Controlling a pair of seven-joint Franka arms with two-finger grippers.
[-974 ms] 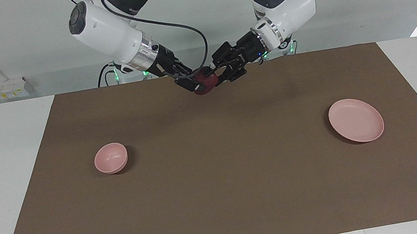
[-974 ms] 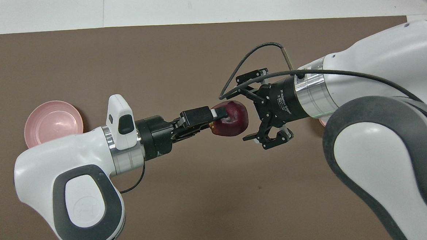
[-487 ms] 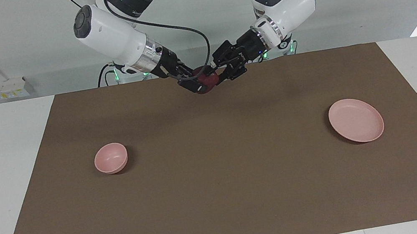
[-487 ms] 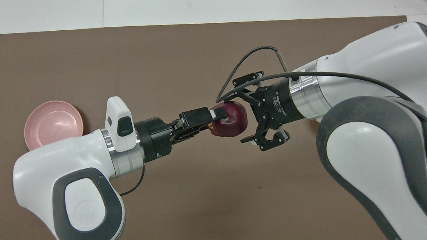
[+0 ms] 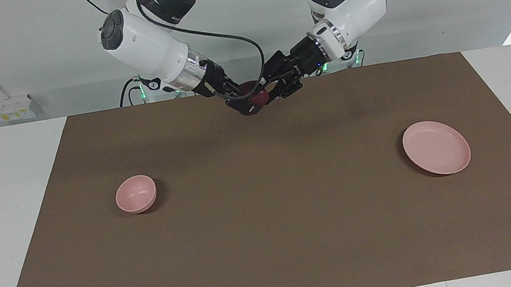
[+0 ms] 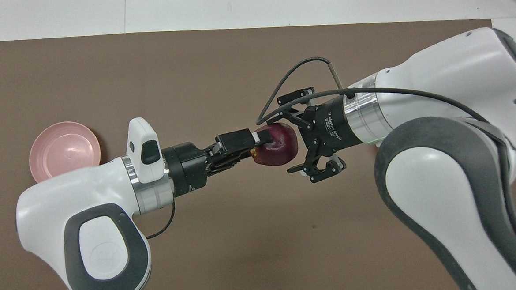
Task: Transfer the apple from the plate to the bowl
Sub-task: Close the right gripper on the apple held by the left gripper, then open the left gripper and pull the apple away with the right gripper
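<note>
Toward my left arm's end of the table sits the plate [image 5: 436, 147], flat on the brown mat [image 5: 272, 244] and holding nothing; from overhead my left forearm covers part of it. My left gripper [image 6: 260, 145] is up in the air over the middle of the mat, pinching the apple [image 6: 278, 144] by one side. One white-tipped finger [image 6: 263, 137] lies across the top of the fruit and a yellowish patch shows just under it. The apple is off the plate and not in either dish, well apart from both. My right gripper [image 6: 287, 142] faces it from the other side with its fingers spread wide. One fingertip is above the apple and one below, so the fruit sits between them close to the palm. I cannot tell whether those fingers touch it. Toward my right arm's end stands the bowl [image 5: 138, 204], upright on the mat and empty, hidden under my right arm in the overhead view.
</note>
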